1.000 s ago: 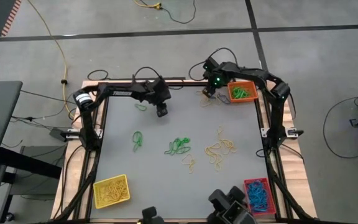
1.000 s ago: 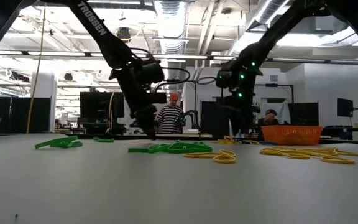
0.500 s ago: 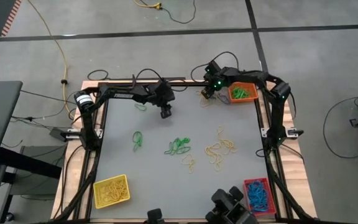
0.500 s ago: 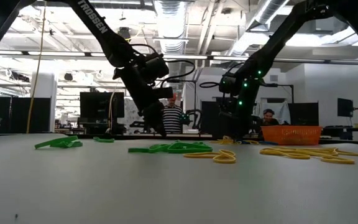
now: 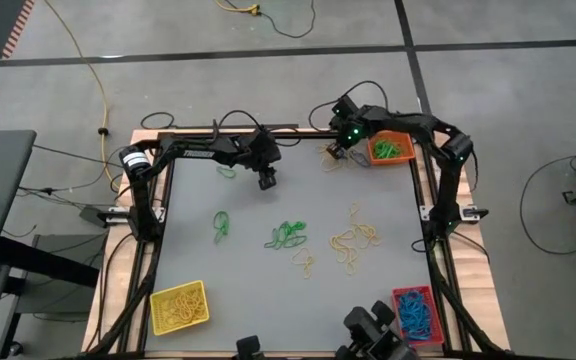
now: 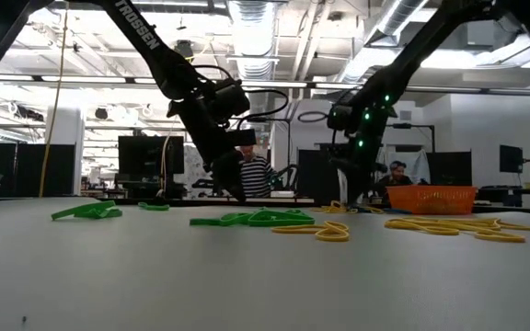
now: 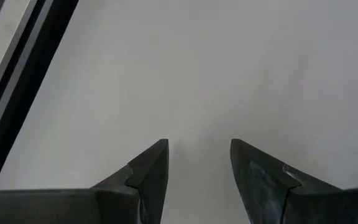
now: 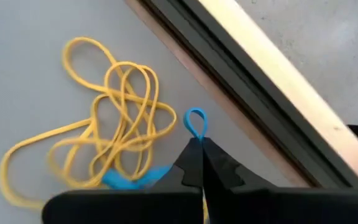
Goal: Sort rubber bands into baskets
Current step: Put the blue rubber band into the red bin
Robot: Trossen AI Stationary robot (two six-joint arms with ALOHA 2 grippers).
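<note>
My right gripper (image 5: 335, 150) stands at the table's far edge, just left of the orange basket (image 5: 390, 150), which holds green rubber bands. It is shut on a blue rubber band (image 8: 195, 121) beside a tangle of yellow bands (image 8: 114, 124) lying on the table. My left gripper (image 5: 265, 182) hovers open over bare table (image 7: 197, 74) at the far middle, with nothing between its fingers. Green bands (image 5: 286, 236) and yellow bands (image 5: 353, 240) lie mid-table. The yellow basket (image 5: 179, 307) and the red basket (image 5: 417, 313) stand at the near corners. My right gripper pinches the blue band between its two fingertips, slanting down from above. A small loop of the band (image 8: 195, 124) sticks out past the tips. Another stretch of it (image 8: 129, 179) shows beside the fingers under the yellow tangle. Whether it is lifted clear I cannot tell.
The table's dark rail and wooden rim (image 8: 272, 93) run close behind my right gripper. A single green band (image 5: 221, 222) lies left of centre and another (image 5: 226, 172) next to my left arm. People and desks show in the room beyond (image 6: 256, 170).
My right gripper has tipped a little in place beside the orange basket, and its fingers have shut on the blue band at the edge of the yellow tangle.
</note>
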